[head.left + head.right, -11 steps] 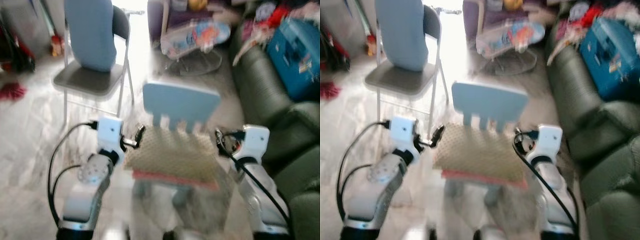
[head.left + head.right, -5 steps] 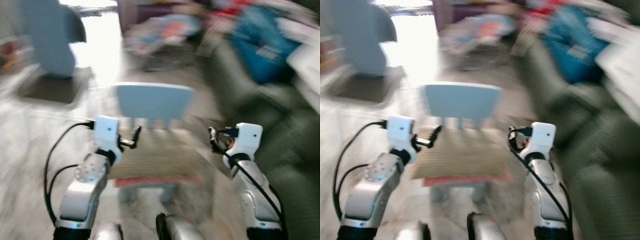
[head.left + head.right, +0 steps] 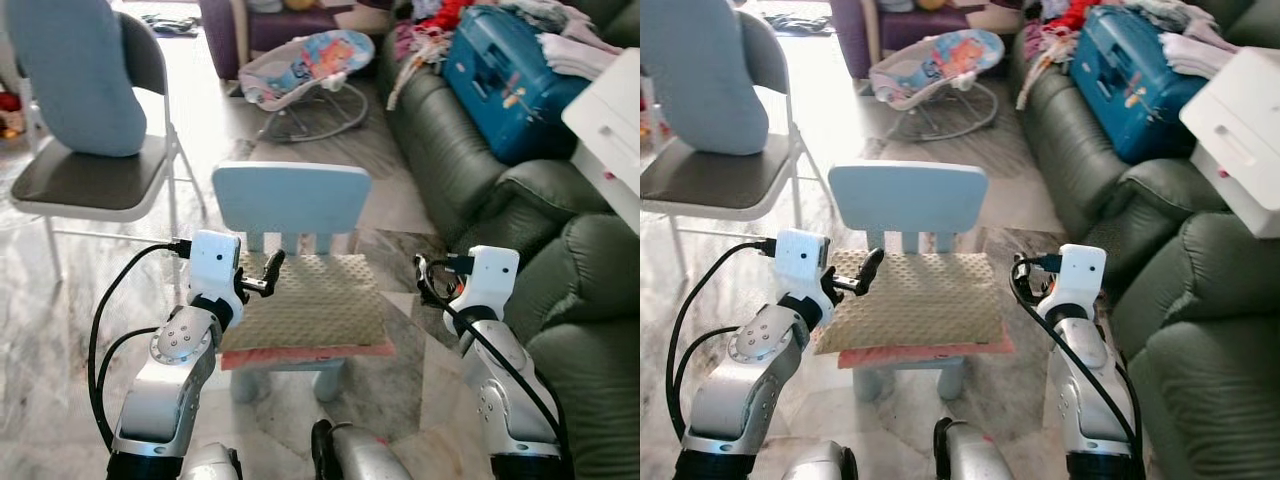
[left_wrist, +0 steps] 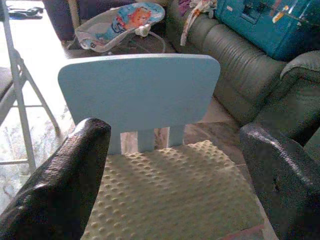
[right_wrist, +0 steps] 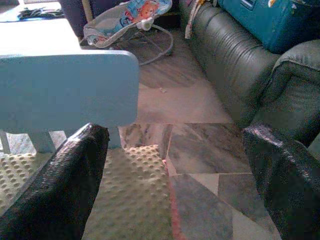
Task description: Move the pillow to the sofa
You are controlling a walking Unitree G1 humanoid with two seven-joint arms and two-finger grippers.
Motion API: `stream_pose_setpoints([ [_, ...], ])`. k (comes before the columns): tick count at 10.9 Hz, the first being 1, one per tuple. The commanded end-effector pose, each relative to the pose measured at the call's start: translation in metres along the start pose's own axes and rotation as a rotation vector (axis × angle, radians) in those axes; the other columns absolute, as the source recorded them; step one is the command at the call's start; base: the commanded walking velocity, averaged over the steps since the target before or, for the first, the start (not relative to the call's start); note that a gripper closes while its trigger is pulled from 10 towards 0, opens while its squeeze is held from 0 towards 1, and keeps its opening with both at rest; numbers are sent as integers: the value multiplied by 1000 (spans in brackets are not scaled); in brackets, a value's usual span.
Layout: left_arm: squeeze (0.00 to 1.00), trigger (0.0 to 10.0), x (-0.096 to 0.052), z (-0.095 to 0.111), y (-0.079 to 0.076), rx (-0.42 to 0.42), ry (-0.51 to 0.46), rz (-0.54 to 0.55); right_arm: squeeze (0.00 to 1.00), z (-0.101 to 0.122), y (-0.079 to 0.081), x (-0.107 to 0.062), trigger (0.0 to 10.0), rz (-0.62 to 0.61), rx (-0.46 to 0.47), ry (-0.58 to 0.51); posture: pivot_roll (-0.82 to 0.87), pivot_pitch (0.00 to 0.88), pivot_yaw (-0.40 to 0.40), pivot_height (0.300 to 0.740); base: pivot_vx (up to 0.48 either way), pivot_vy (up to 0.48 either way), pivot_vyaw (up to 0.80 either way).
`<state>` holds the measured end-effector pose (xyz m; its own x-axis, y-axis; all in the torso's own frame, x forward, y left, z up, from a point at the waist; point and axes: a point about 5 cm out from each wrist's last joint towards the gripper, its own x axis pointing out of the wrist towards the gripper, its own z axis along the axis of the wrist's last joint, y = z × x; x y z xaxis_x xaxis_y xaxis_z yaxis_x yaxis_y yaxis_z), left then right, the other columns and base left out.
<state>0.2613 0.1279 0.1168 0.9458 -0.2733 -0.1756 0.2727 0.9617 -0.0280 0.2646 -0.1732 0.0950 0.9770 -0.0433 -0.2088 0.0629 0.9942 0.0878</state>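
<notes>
A beige dotted pillow (image 3: 305, 305) with a pink underside lies on the seat of a small light-blue child's chair (image 3: 290, 198). My left gripper (image 3: 268, 270) is at the pillow's left rear corner, just above it. The left wrist view shows that gripper (image 4: 172, 145) open, its fingers (image 4: 75, 175) spread wide with the pillow (image 4: 175, 195) between and below them. My right gripper (image 3: 430, 278) hovers off the pillow's right edge. That gripper (image 5: 175, 135) is open too, over the pillow's right edge (image 5: 140, 185) and the floor. The dark green sofa (image 3: 470, 150) runs along the right.
A blue suitcase (image 3: 505, 70), clothes and a white box (image 3: 615, 120) sit on the sofa. A grey folding chair (image 3: 90, 185) with a blue-grey cushion (image 3: 75, 75) stands at the left. A baby bouncer (image 3: 305, 65) is behind the small chair. Marble floor lies between chair and sofa.
The camera has swung and the blurred picture is sharp now. Both grippers keep the same places on either side of the pillow, which still lies on the chair.
</notes>
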Motion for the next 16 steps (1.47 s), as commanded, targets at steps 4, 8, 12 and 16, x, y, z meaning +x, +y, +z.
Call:
stream_pose_setpoints([
  [4,0,10000,2,3,0,-3,-9,3,0,-2,-2,2,10000,-11,-5,20,-57,121,-79,740,0,-224,0],
  [8,0,10000,-5,-4,13,40,9,81,0,-4,-2,-4,10000,8,-6,28,-59,131,-82,740,0,0,0],
  [12,0,10000,-6,-3,24,39,7,155,0,-4,0,-3,10000,23,-6,31,-53,129,-83,740,0,75,0],
  [16,0,10000,-6,-5,19,65,12,134,0,-1,0,-3,10000,34,4,13,-51,116,-82,740,0,77,0],
])
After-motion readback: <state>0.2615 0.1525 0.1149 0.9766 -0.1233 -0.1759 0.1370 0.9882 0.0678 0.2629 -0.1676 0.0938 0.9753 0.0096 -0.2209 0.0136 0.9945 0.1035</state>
